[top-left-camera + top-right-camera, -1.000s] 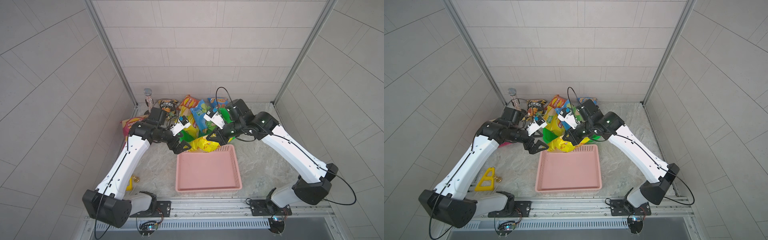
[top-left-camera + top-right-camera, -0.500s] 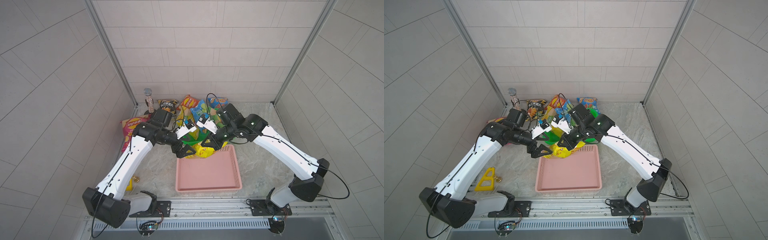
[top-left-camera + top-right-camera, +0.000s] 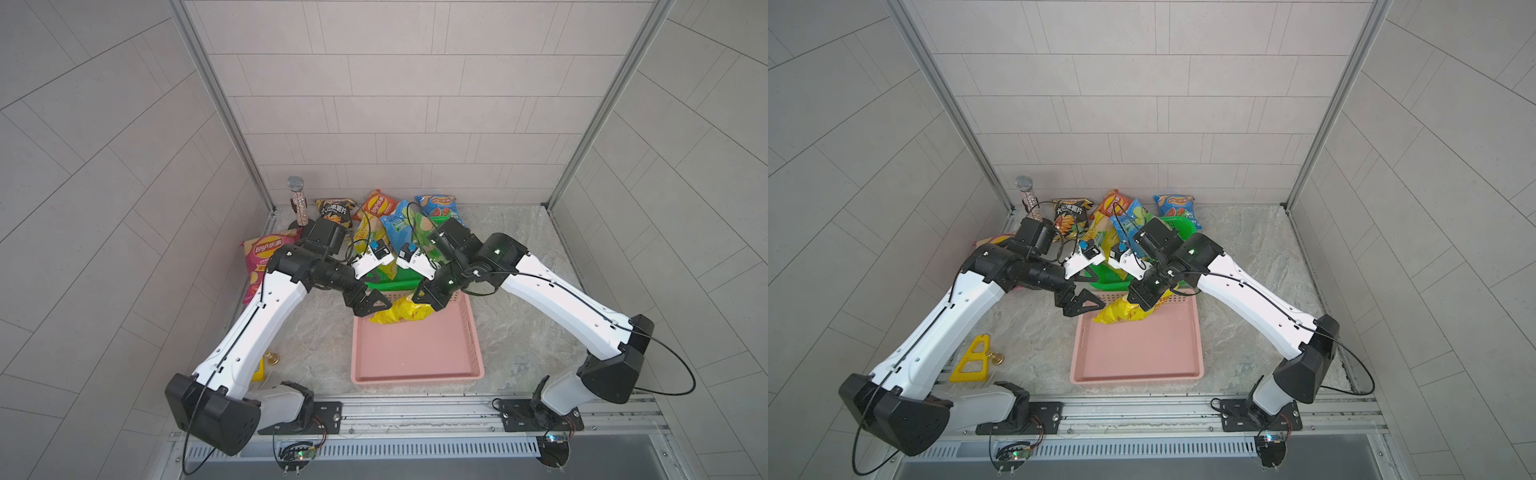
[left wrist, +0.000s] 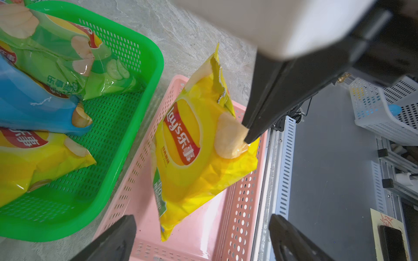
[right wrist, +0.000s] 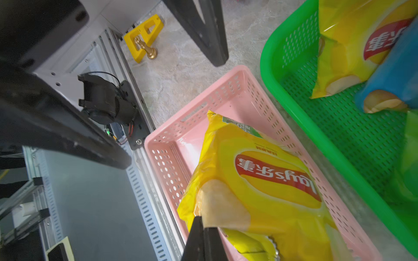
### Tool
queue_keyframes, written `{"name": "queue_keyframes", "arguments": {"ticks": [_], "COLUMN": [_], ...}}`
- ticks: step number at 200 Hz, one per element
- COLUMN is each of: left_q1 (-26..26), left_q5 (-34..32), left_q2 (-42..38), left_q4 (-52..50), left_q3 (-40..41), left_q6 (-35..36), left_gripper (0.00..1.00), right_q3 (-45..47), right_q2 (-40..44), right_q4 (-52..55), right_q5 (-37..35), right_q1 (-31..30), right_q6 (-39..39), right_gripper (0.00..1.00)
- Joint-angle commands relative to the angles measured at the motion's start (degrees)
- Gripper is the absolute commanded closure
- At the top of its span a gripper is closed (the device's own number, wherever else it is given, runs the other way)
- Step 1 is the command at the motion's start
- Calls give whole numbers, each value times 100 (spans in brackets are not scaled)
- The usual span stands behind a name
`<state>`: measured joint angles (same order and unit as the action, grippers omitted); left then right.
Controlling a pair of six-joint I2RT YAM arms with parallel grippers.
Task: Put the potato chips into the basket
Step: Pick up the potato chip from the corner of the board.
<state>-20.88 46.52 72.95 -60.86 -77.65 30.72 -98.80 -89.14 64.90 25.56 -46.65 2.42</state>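
Observation:
A yellow Lay's potato chips bag hangs over the far end of the pink basket. My right gripper is shut on the bag's corner. The left gripper stands open just left of the bag, holding nothing. Behind, a green basket holds green, blue and yellow bags.
More bags lie at the back: magenta, black, orange, blue. A glittery microphone stands back left. A yellow triangular block and a gold pawn sit near the left arm's base.
My right gripper has carried the yellow bag forward from the green basket to above the pink basket's far end. The left gripper has moved only a little, still open.

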Motion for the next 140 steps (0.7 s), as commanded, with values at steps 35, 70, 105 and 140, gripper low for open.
{"name": "queue_keyframes", "arguments": {"ticks": [35, 70, 105, 140], "left_q1": [219, 345, 435, 444], "left_q5": [-693, -1368, -1631, -1697], "left_q2": [32, 206, 356, 410], "left_q4": [550, 804, 796, 822], "left_q3": [64, 12, -31, -5], "left_q6": [-1001, -1417, -1614, -1604], "left_gripper": [0, 0, 0, 0], "right_q3": [-948, -1289, -1607, -1257], "right_q2": [-449, -900, -1097, -1075], "right_q4": [1983, 2356, 2366, 2129], "right_q5": [-2338, -3440, -4697, -5977], "right_q1": [-629, -933, -1548, -2257], "right_q6": [-879, -1170, -1441, -1939], "right_gripper": [100, 100, 100, 100]}}
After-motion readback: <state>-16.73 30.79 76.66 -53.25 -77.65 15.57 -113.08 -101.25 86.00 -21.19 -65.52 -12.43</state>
